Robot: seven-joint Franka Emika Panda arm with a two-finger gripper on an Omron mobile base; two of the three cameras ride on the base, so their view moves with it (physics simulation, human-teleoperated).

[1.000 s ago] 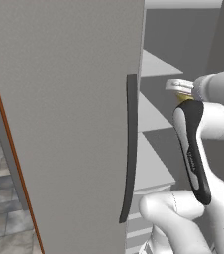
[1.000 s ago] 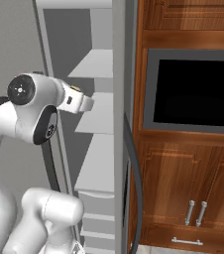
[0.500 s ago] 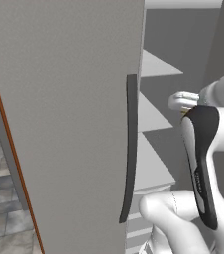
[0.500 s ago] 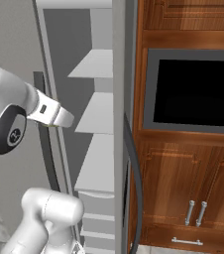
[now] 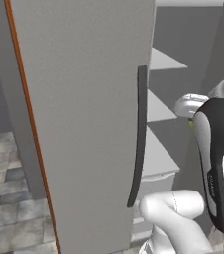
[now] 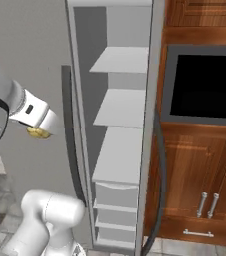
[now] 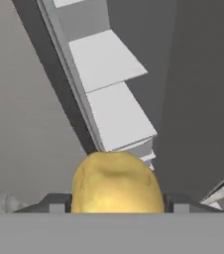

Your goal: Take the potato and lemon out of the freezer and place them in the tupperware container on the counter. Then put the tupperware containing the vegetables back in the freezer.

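Outside the open freezer (image 6: 110,150), you hold the potato (image 7: 116,182).
Your jaws grip its sides, clear of the pale shelves (image 6: 116,107).

A: What did the potato (image 7: 116,182) look like?

B: Lumpy, dull tan-yellow oval, close up in the hand view and sitting between two dark tips. In the right base view just a bit of it (image 6: 39,132) peeked out under the white wrist.

A: And the freezer (image 6: 119,145)?

B: Tall grey thing, door (image 5: 84,114) swung open with its long dark handle (image 5: 138,139) facing out, pale grey shelves (image 6: 116,107) bare.
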